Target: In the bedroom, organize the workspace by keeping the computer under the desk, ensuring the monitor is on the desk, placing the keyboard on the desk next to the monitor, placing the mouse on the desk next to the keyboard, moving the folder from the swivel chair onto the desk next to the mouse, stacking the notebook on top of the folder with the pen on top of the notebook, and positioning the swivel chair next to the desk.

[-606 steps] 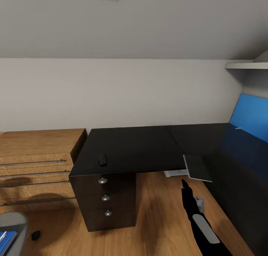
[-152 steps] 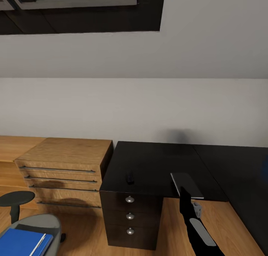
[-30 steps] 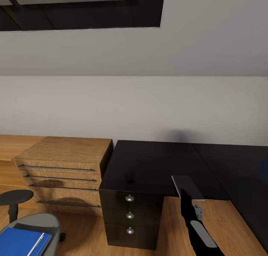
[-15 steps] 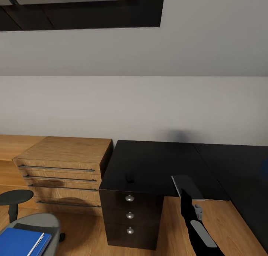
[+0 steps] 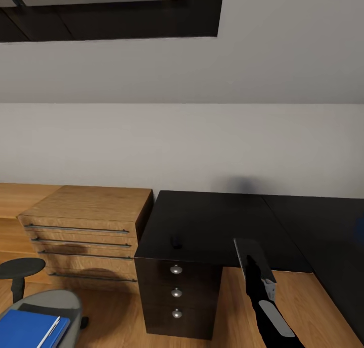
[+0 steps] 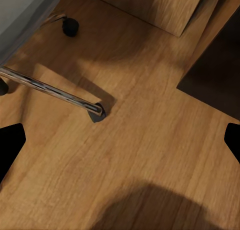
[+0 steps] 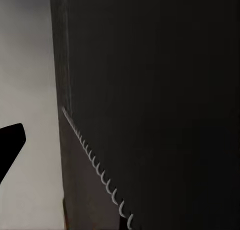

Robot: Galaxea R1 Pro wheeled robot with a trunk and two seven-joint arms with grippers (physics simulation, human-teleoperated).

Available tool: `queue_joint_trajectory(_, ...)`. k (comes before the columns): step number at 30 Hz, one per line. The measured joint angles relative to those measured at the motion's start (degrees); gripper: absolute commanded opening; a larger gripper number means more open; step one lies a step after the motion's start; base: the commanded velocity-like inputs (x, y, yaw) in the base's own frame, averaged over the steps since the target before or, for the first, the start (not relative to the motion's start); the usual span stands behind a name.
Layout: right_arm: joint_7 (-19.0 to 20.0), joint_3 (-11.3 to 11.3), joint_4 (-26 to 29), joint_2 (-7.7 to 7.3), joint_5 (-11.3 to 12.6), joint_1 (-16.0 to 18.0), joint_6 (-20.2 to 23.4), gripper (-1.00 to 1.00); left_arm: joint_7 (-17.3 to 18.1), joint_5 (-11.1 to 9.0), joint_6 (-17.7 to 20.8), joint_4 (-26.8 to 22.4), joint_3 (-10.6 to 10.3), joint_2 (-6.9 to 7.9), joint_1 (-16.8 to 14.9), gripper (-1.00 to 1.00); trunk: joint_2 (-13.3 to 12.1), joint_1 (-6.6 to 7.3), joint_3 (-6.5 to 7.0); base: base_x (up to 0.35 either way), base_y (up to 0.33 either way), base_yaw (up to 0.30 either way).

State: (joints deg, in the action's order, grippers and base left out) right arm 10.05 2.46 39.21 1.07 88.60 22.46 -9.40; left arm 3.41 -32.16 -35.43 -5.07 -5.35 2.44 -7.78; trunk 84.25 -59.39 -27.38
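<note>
Head view, from left to right. At the lower left corner stands the swivel chair, its grey seat carrying the bright blue folder with a pale pen lying along the folder's right edge; a black armrest rises just behind the seat. Beyond the chair a light wooden chest of drawers stands against the wall, touching the left end of the worktop. The worktop is glossy black, with a three-drawer unit bearing round silver knobs beneath its left end. A small black mouse lies on the worktop near the front edge, above the drawers. Further right, the right gripper is at the dark grey notebook tilted at the worktop's front edge; the fingers are spread wide. In the right wrist view the notebook's cover and wire spiral lie close to the camera. In the left wrist view the left gripper has its fingers spread wide over the wooden floor, near the chair's chrome leg and a caster.
</note>
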Motion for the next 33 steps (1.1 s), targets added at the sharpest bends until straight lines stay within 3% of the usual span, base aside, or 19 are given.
queue_joint_trajectory(20,0.12,0.01,0.02,-0.05,-0.08,0.00,-0.02,1.00,0.07,0.00,0.01,0.00,0.08,0.01,0.00,1.00,0.00,0.00,0.00,-0.006,0.000,0.000)
queue_joint_trajectory(33,0.12,0.00,0.02,-0.05,-0.09,0.00,0.04,1.00,0.07,0.00,0.01,0.00,0.09,0.00,0.00,1.00,0.00,-0.03,0.00,-0.238,0.000,0.000)
